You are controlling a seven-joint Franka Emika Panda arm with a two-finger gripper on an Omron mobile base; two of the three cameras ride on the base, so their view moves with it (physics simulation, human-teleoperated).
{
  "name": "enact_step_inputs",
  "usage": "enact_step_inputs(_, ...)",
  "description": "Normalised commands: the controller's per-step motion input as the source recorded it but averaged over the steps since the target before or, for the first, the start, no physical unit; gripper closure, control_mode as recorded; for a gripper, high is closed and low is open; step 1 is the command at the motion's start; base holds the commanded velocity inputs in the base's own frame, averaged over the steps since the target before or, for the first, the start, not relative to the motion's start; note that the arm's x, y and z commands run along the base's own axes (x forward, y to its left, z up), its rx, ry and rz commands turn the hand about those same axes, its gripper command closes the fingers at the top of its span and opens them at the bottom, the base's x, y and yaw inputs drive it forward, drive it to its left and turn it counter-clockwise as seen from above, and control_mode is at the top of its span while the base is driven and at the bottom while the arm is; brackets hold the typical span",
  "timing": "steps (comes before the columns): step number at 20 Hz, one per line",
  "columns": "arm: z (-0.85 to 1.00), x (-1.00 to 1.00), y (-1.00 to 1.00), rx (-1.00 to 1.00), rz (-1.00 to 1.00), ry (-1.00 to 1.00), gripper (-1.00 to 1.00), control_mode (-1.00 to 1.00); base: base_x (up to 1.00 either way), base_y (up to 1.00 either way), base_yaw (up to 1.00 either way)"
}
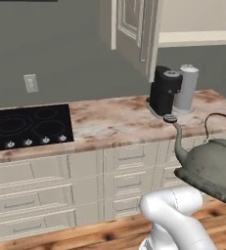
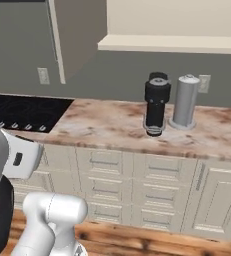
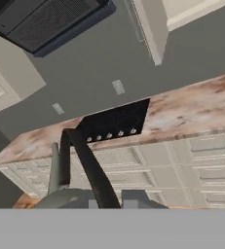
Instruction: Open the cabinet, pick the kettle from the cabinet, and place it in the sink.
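While the left base view is showing the kettle [image 1: 210,171] hanging in front of the counter at lower right, spout pointing left, the hand view is showing its wire handle running between the nearly closed gripper [image 3: 92,194]. Behind, the cabinet [image 1: 134,29] door is standing open above the marbled counter [image 1: 114,122].

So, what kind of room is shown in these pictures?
Apparently a home kitchen: a black glass cooktop set in a mottled stone counter, cream drawers below, and a black coffee machine.
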Motion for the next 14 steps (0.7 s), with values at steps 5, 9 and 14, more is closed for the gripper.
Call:
enact_step_inputs(5,0.00,0.00,0.00,0.00,0.00,0.00,1.00,1.00,-0.17,0.91,-0.04)
enact_step_inputs(9,0.00,0.00,0.00,0.00,0.00,0.00,1.00,1.00,-0.27,0.88,-0.01)
enact_step_inputs(14,0.00,0.00,0.00,0.00,0.00,0.00,1.00,1.00,-0.23,0.79,0.06)
